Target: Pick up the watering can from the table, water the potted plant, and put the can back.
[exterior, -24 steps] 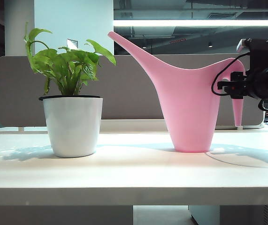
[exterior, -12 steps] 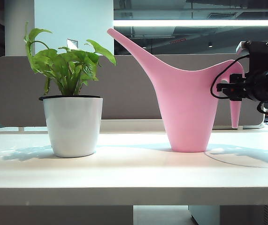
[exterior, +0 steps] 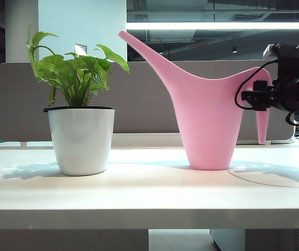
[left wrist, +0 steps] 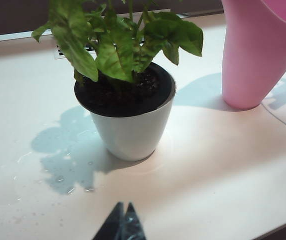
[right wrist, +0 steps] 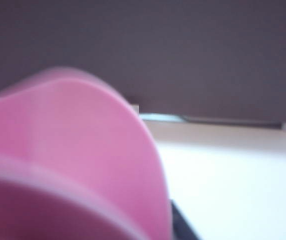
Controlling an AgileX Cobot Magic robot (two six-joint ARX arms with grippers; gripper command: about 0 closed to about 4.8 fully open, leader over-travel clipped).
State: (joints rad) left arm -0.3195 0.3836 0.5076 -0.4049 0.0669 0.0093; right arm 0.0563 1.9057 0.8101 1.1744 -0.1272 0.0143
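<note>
The pink watering can [exterior: 209, 120] stands upright on the table [exterior: 149, 193], its spout pointing up towards the potted plant [exterior: 81, 138] on the left. My right gripper [exterior: 254, 98] is at the can's arched handle, level with its upper part. The right wrist view is blurred and has the pink can at its lower left, with one dark finger [right wrist: 183, 225] right beside it; the jaw gap is hidden. My left gripper [left wrist: 123, 212] is shut and empty, hovering over the table in front of the white pot [left wrist: 132, 130], with the can [left wrist: 255, 50] behind and to one side.
A grey partition [exterior: 149, 104] runs along the back of the table. Water drops and a wet patch [left wrist: 57, 175] lie on the tabletop beside the pot. The table's thick front edge [exterior: 149, 217] is close to the camera.
The can has shifted slightly left and settled flat on the table, its spout tip a little higher. The right gripper has opened a little, barely moving.
</note>
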